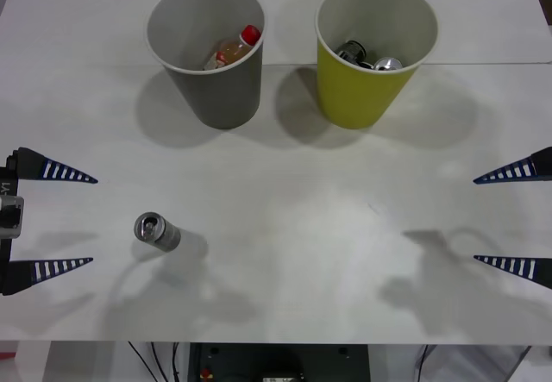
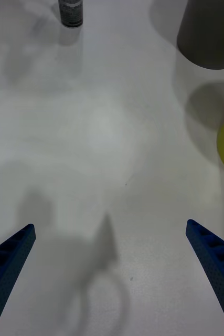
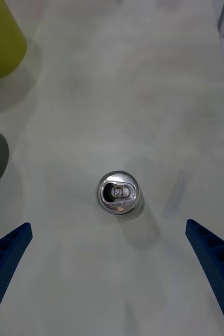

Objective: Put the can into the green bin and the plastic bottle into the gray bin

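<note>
Since the left gripper (image 1: pixel 52 219) is spread wide with the can (image 1: pixel 156 231) standing upright just beside it, the can's body should be straddled squarely before the green bin (image 1: pixel 362 89). Right gripper (image 1: pixel 513 218) is spread too, parked.

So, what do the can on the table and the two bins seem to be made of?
The can: metal, probably aluminium; its silver top shines and has a pull tab.
The gray bin and green bin: matte coloured outside, white inside with a thin rim. This looks like plastic or coated paper; I cannot tell which.
</note>
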Robot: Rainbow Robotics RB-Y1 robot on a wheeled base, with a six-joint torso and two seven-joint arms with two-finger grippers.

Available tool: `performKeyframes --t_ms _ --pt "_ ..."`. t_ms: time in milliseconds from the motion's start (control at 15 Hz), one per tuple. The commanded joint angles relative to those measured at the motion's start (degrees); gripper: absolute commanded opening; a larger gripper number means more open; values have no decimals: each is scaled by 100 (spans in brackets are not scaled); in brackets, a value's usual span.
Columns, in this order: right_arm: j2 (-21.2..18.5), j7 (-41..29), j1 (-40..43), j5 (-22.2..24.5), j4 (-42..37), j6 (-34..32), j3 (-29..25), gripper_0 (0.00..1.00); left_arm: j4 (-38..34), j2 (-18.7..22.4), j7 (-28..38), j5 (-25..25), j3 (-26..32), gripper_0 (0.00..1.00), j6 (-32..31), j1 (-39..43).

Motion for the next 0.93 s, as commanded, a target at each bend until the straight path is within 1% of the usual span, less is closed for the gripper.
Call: performKeyframes --t_ms 67,133,467,667,733,933 --pt "0 0 0 0 0 0 0 100 0 0 0 0 0 100 0 0" --pt "0 0 0 0 0 0 0 100 153 -58 34 -59 -85 100 -13 12" --pt "0 0 0 0 0 0 0 100 355 -58 104 21 -120 100 -30 -59" --pt "0 0 0 0 0 0 0 100 988 -58 -80 688 -560 100 49 -226" --pt "0 0 0 0 0 0 0 100 1287 -58 -432 970 -779 100 93 -305" --pt "0 0 0 0 0 0 0 100 1885 -58 -1170 1523 -1280 100 189 -507"
